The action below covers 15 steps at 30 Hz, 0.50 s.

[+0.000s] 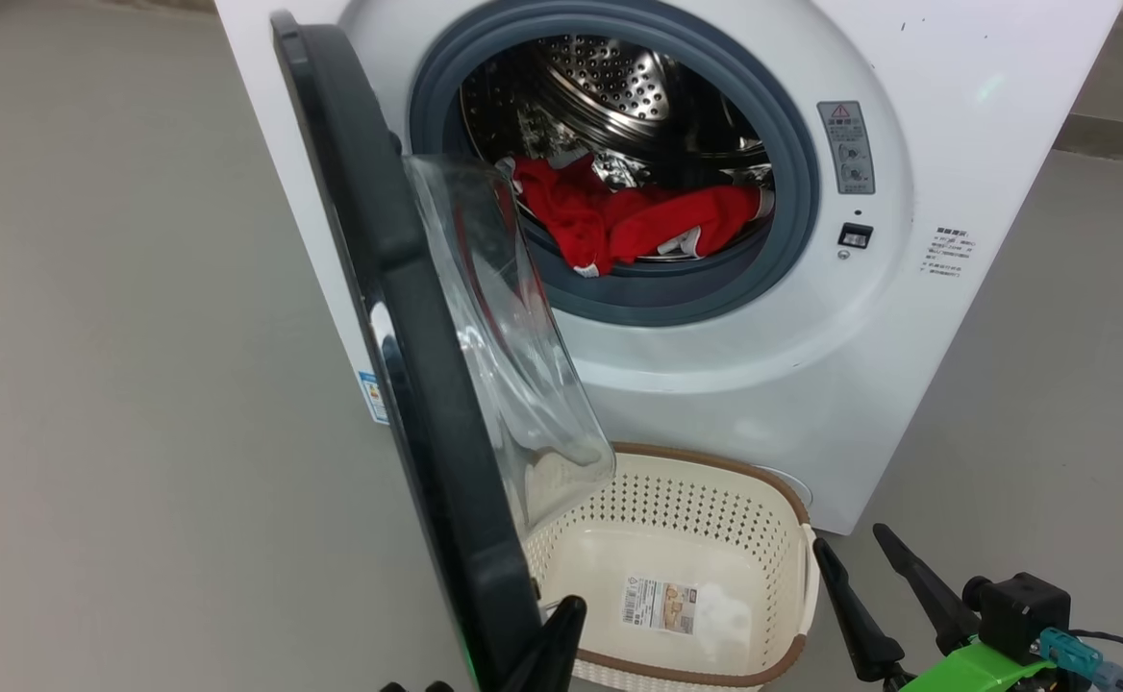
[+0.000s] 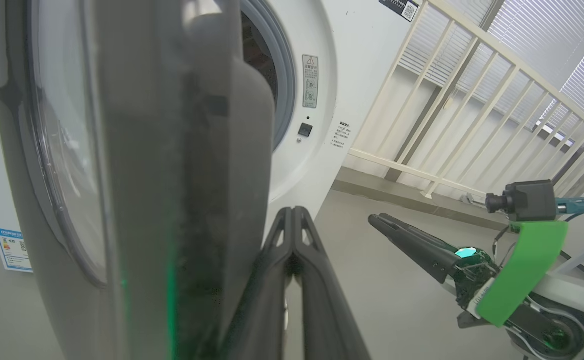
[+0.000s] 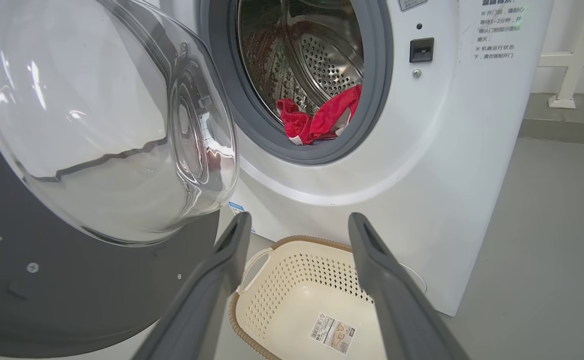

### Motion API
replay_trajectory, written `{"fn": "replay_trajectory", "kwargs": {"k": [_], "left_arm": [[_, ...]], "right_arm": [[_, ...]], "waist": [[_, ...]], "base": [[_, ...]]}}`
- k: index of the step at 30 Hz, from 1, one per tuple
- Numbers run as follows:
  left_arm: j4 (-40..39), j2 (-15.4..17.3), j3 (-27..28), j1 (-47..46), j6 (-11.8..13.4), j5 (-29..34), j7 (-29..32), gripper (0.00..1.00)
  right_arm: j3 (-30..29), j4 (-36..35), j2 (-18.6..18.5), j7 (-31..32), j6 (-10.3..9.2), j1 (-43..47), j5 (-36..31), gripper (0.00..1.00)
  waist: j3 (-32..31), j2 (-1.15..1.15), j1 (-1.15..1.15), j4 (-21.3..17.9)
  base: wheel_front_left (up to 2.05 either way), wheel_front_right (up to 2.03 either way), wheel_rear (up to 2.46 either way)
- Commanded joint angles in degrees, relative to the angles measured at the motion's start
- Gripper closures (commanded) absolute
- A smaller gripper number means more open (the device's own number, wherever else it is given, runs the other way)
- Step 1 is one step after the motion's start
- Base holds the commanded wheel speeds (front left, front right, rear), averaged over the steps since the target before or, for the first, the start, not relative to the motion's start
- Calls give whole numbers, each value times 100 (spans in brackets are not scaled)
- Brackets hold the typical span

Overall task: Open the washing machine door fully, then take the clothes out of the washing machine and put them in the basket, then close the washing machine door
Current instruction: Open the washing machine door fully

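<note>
The washing machine [image 1: 956, 115] stands ahead with the washing machine door [image 1: 398, 288] swung out edge-on toward me, its glass bowl facing right. Red clothes [image 1: 638, 221] lie at the drum's front lip, also seen in the right wrist view [image 3: 322, 117]. The basket [image 1: 715, 466] sits on the floor below the opening with only a label inside. My left gripper [image 1: 566, 610] is shut with nothing in it, close beside the door's [image 2: 147, 150] lower rim; its tips [image 2: 292, 212] are pressed together. My right gripper [image 1: 855, 557] is open, right of the basket, its fingers framing the basket [image 3: 292, 280].
Grey floor lies all around. A white railing [image 2: 472, 100] with blinds behind it runs past the machine's right side, above a low ledge [image 1: 1119, 135]. The open door stands between the left arm and the floor to the left.
</note>
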Motion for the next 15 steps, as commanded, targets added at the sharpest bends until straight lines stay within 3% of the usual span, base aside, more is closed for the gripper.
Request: {"fn": "replay_trajectory", "kwargs": {"k": [1,15], "left_arm": [[-77,11,368,-128,160,-71,-29,100],[-178,11,834,136,489,81,-29,100]], "right_arm": [[67,-143,-46,-69,36,-236,43,0],[43,-175,-26,-69,36,-219,50,0]], "waist": [[8,0,0,-5],[15,0,0,106]], "base": [[0,0,0],[0,0,0]]}}
